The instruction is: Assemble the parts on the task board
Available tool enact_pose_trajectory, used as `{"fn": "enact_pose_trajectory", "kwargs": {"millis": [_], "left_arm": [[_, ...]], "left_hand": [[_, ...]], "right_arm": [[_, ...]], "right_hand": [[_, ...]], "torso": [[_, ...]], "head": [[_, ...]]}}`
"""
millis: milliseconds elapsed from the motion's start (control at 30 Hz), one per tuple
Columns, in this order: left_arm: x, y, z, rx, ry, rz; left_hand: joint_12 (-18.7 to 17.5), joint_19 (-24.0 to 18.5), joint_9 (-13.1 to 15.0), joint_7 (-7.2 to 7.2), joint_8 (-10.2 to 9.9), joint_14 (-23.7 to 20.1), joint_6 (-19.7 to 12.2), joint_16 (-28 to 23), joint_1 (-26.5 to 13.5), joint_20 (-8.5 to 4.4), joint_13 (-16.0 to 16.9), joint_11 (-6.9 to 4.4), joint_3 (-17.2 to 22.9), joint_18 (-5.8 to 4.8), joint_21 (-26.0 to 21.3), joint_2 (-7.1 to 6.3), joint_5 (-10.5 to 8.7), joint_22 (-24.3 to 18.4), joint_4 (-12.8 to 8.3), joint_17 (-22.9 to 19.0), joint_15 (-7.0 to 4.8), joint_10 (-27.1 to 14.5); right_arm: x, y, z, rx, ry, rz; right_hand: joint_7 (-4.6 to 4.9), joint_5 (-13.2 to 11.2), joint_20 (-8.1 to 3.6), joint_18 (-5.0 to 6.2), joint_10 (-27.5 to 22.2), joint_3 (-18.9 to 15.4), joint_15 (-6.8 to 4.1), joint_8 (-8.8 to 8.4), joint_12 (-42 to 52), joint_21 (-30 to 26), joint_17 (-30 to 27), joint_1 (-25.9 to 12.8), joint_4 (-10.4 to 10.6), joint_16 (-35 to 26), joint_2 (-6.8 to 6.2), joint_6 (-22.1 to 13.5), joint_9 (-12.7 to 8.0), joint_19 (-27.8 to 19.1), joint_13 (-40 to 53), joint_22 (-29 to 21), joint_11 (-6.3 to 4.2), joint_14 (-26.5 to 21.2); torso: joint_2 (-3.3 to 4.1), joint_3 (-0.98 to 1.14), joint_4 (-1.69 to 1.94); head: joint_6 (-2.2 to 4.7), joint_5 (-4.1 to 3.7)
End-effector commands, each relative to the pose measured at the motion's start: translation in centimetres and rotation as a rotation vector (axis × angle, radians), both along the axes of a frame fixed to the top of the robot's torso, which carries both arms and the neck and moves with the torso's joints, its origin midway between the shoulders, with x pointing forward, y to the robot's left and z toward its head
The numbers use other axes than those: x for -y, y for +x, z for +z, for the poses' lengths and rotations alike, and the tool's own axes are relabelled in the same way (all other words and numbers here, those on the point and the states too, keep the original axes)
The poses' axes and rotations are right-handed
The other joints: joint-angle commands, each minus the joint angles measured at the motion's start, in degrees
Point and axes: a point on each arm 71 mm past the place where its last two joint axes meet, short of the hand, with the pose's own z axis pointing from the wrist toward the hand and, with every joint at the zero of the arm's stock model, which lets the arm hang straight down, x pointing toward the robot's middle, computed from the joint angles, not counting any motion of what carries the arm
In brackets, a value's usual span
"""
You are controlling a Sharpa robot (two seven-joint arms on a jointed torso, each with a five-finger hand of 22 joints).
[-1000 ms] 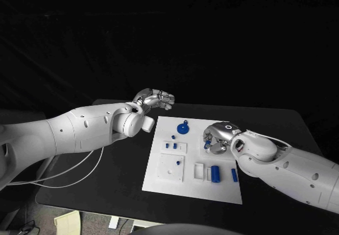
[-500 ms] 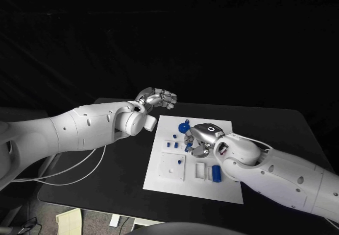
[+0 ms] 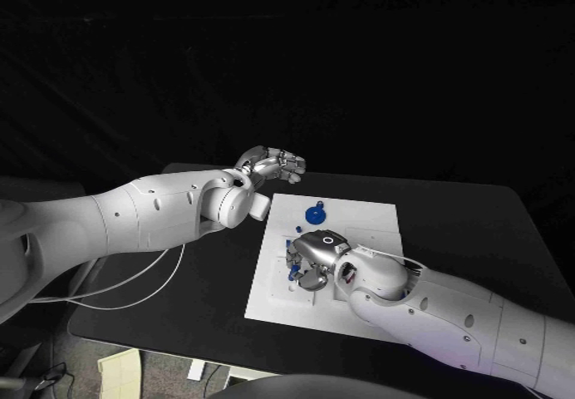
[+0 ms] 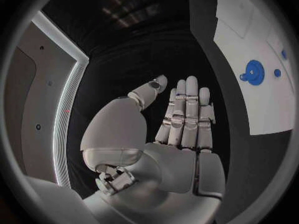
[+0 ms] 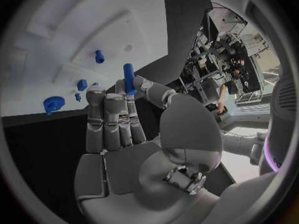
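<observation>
Right wrist view, right robot hand (image 5: 134, 134) pinching blue peg (image 5: 129, 78) (upright along fingers); left robot hand (image 4: 177, 129) empty, fingers together

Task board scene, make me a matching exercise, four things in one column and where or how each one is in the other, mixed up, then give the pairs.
Things
1. left hand
2. right hand
3. blue gear-like disc
4. blue peg

Places or states
A. lies on the far part of the task board
B. held off the board's far left corner, fingers straight, holding nothing
C. pinched in the right hand's fingertips
D. over the left half of the board, holding a part

Pairs: 1-B, 2-D, 3-A, 4-C
</observation>
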Motion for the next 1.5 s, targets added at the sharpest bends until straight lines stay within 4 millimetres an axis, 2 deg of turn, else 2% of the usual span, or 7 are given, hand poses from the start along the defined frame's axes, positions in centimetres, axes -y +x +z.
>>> {"fn": "enact_pose_trajectory", "kwargs": {"millis": [33,500,833,1500], "left_arm": [[0.2,0.0,0.2,0.009,-0.009,-0.003],[0.4,0.0,0.2,0.008,-0.010,-0.007],[0.4,0.0,0.2,0.007,-0.010,-0.009],[0.6,0.0,0.2,0.006,-0.012,-0.012]], "left_hand": [[-0.2,0.5,-0.1,-0.06,0.4,0.4,-0.5,-0.2,0.5,0.06,-0.1,0.13,-0.1,0.40,-0.2,-0.08,0.10,0.1,0.2,0.1,0.02,-0.3],[-0.2,0.5,-0.1,-0.06,0.4,0.4,-0.5,-0.3,0.5,0.07,-0.1,0.13,-0.1,0.39,-0.2,-0.08,0.09,0.1,0.2,0.2,0.02,-0.3],[-0.2,0.6,-0.1,-0.05,0.4,0.4,-0.5,-0.3,0.5,0.07,-0.1,0.14,-0.1,0.39,-0.3,-0.08,0.09,0.1,0.2,0.2,0.02,-0.3],[-0.2,0.6,-0.1,-0.04,0.4,0.4,-0.5,-0.4,0.5,0.08,-0.1,0.15,-0.1,0.38,-0.3,-0.08,0.07,0.1,0.2,0.3,0.03,-0.3]], "right_arm": [[-0.2,-0.1,-0.2,0.019,-0.017,0.026],[-0.6,-0.8,-2.0,0.002,-0.047,0.034],[-0.5,-0.6,-2.5,-0.002,-0.059,0.029],[-0.6,-0.9,-3.4,0.013,-0.116,0.049]], "right_hand": [[-0.02,-0.1,-0.21,3.96,0.2,0.3,-0.61,0.12,0.2,0.3,-0.1,0.1,-0.1,0.2,0.45,0.2,0.1,0.1,0.1,0.7,-0.01,-0.4],[-0.02,-0.1,-0.24,3.96,0.1,0.2,-0.61,0.12,0.2,0.4,-0.1,0.1,-0.3,0.2,0.60,0.2,0.1,0.1,0.1,0.7,-0.01,-0.4],[-0.02,-0.1,-0.27,3.96,0.1,0.2,-0.61,0.12,0.3,0.4,-0.1,0.1,-0.4,0.2,0.70,0.2,0.1,0.1,0.2,0.7,-0.02,-0.4],[-0.03,-0.1,-0.30,3.96,0.0,0.2,-0.62,0.13,0.3,0.4,-0.1,0.1,-0.8,0.2,0.75,0.2,0.2,0.0,0.3,0.7,-0.02,-0.3]], "torso": [[0.00,0.03,-0.11],[0.04,0.22,-0.10],[-0.01,0.12,-0.16],[0.01,0.07,-0.14]], "head": [[-0.18,0.20],[-0.59,0.50],[-0.81,0.70],[-1.05,0.82]]}}
